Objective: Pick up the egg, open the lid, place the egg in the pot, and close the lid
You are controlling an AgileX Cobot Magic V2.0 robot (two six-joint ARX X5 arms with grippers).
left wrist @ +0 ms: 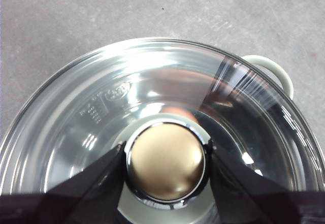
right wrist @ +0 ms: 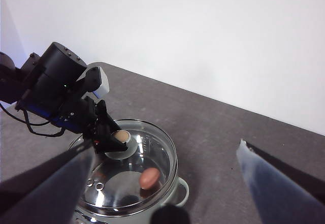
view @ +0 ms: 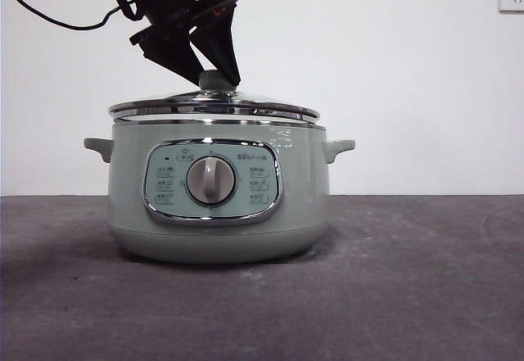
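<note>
On the grey tabletop (view: 426, 279) the pot (view: 217, 197) is sitting with the lid (view: 214, 107) on it, tilted a little and up at the left. Your left gripper (left wrist: 165, 159) is pinching the lid's knob (left wrist: 166, 161), one finger (left wrist: 96, 181) on each side. The egg (right wrist: 149, 178) is lying inside the pot, under the glass. Your right gripper (right wrist: 167, 183) is hovering above, fingers spread and holding nothing.

You are handling stiff, slippery, breakable glass with a heavy steel rim, so the knob is the only sound hold. The egg is light and brittle.

Embossed marks on the glass and the panel's small labels are too small to read.
</note>
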